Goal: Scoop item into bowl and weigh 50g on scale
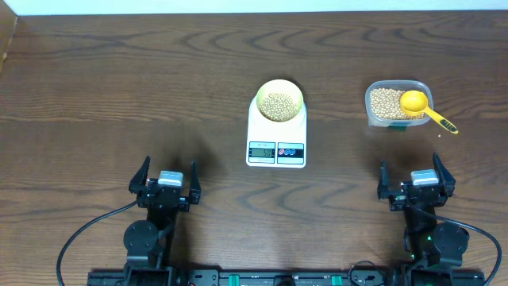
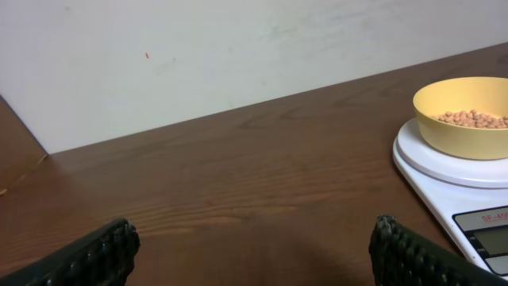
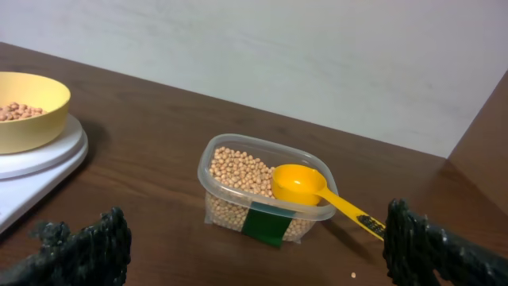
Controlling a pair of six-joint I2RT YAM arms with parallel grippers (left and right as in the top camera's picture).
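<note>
- Nearest, left gripper (image 1: 167,177) and right gripper (image 1: 411,175) sit spread and empty, clear of the scale (image 1: 258,129), likely so its reading stays undisturbed.
- The bowl (image 1: 279,82) with beans (image 1: 277,106) sits centred there; the scoop (image 1: 415,102) rests in the tub (image 1: 371,107).

You can't read the scale (image 1: 276,137) display from overhead: digits too small. Left wrist view crops it at the right edge.

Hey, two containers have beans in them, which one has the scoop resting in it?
The clear plastic tub right of the scale: the yellow scoop lies on its beans. The pale-yellow bowl holds beans only.
</note>
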